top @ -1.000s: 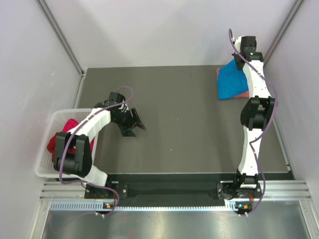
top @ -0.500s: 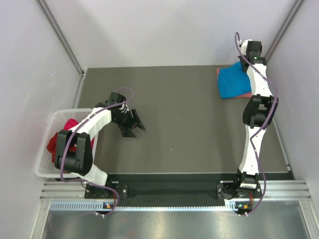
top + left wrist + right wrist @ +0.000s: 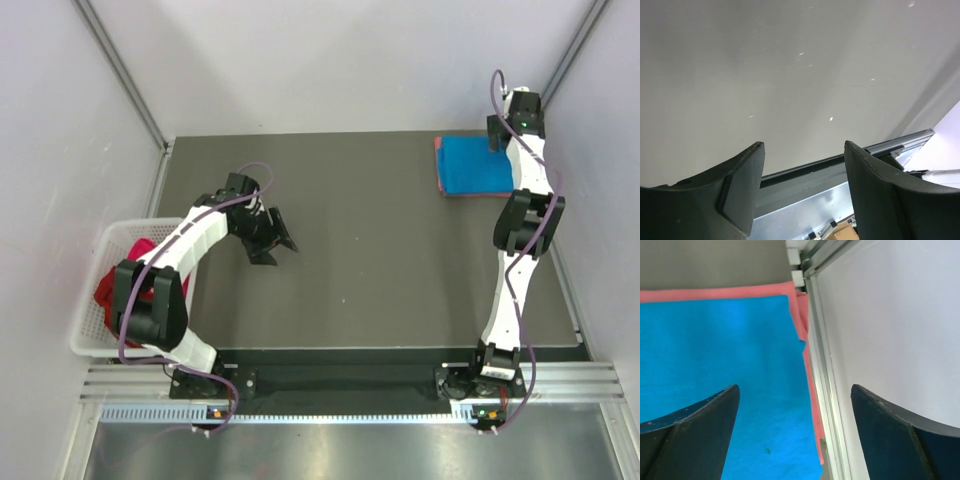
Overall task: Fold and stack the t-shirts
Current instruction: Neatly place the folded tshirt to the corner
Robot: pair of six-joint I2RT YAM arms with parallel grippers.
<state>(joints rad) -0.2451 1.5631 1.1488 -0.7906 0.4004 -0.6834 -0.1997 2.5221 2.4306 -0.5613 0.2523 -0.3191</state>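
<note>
Shows a folded bright blue cloth t-shirt (image 3: 476, 165) lying flat at the far right corner of the dark grey desk (image 3: 380, 230), stacked on a folded salmon pink cloth t-shirt (image 3: 715, 292) with thin pink edges peeking out beside the blue. Has the right arm's black two-finger pincer (image 3: 794, 386) over the stack's right side, released, jaws spread wide and gripping nothing. Has the left arm's black two-finger pincer (image 3: 277, 248) over bare desk left of centre, likewise released and empty, jaws well apart. Has a crumpled dark red cloth t-shirt (image 3: 105, 288) inside a white lattice plastic basket (image 3: 110, 235) on the desk at its left edge, toward the near left corner, well apart from the folded stack.
</note>
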